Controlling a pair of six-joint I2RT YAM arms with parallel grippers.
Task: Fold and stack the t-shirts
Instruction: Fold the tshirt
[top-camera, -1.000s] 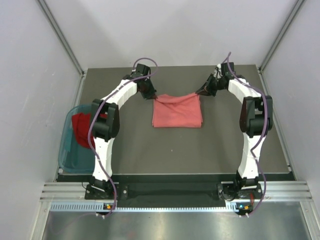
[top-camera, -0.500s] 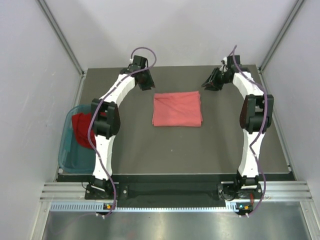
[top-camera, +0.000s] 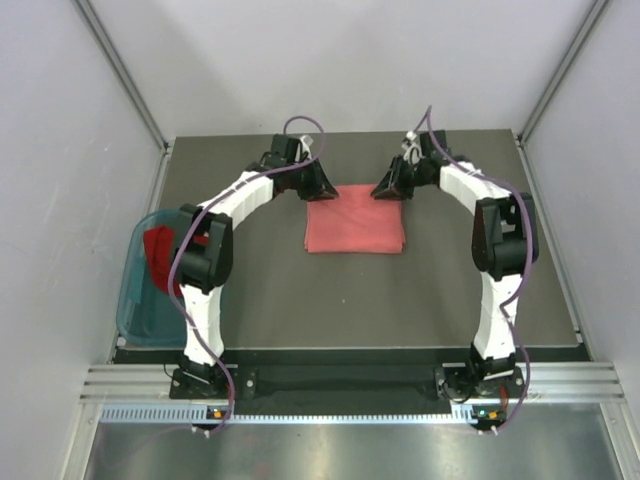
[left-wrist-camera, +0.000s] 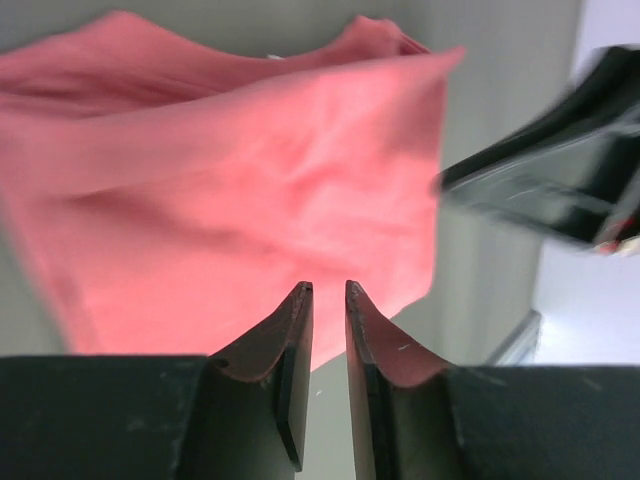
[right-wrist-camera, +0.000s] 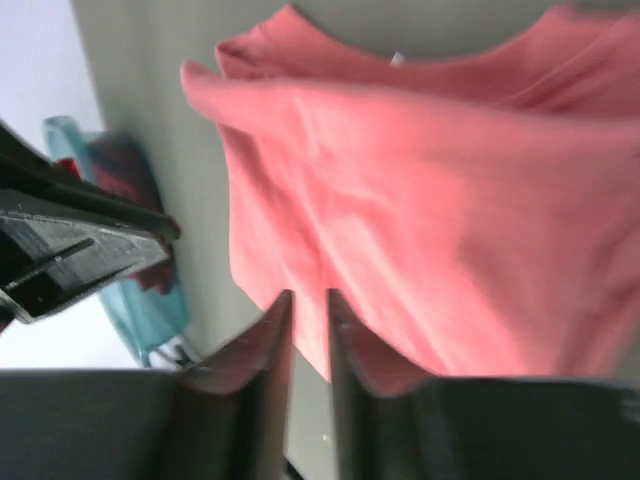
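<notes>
Dark grey table (top-camera: 300, 300) carries the folded pink shirt (top-camera: 355, 220) toward its far side. The red shirt (top-camera: 160, 255) lies bunched in the basket (top-camera: 135, 300) off the left edge. A dip lower could, I'd guess, snag the top layer and drag the fold open. Both arms bend inward over the far corners, left gripper (left-wrist-camera: 328, 288) and right gripper (right-wrist-camera: 308, 295) each parted a slit, holding nothing.

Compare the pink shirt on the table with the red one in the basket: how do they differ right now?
The pink t-shirt lies folded flat, a neat rectangle on the table; the red t-shirt sits bunched in the teal basket. The pink is light salmon, the red darker. The left hand and right hand are at the pink one's far corners, neither near the red. Both are soft cloth.
</notes>
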